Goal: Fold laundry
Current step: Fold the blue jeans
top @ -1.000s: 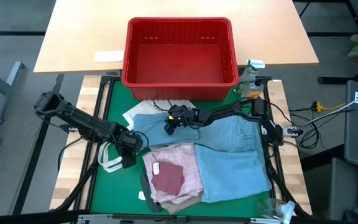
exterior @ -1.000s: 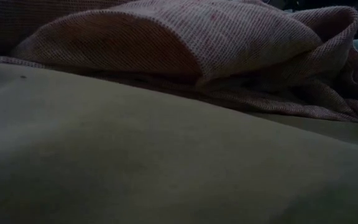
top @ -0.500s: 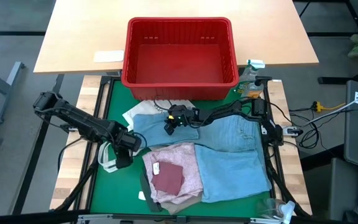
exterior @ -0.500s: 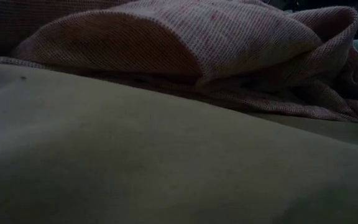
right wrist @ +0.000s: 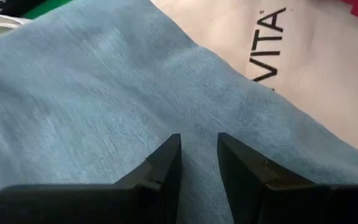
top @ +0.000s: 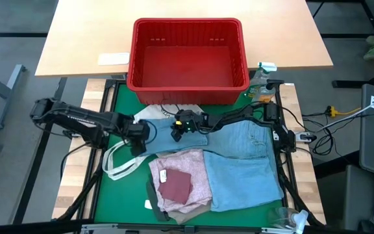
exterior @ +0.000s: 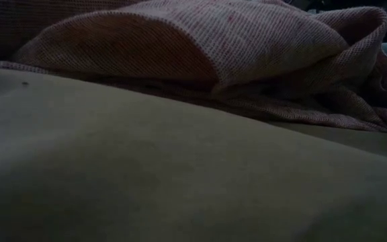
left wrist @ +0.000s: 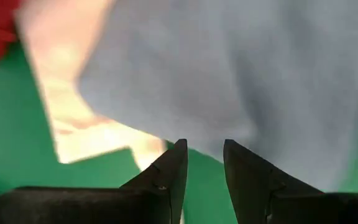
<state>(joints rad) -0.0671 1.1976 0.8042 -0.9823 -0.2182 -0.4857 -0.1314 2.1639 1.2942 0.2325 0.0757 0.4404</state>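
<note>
Both grippers over the light blue denim jeans point(top: 239, 162)

We see the left gripper point(top: 140, 132) at centre-left, fingers parted, holding nothing, near the jeans' edge and the white tote bag point(top: 149, 116). The right gripper point(top: 179, 127), mid-frame, fingers parted, hovers above denim; mottled pink top point(top: 180, 179) lies lower centre.

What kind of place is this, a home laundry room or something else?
Probably a robotics lab or test workspace, not a home: two dark robot arms work over a green mat, with jeans and a red basket set out like a trial.
</note>
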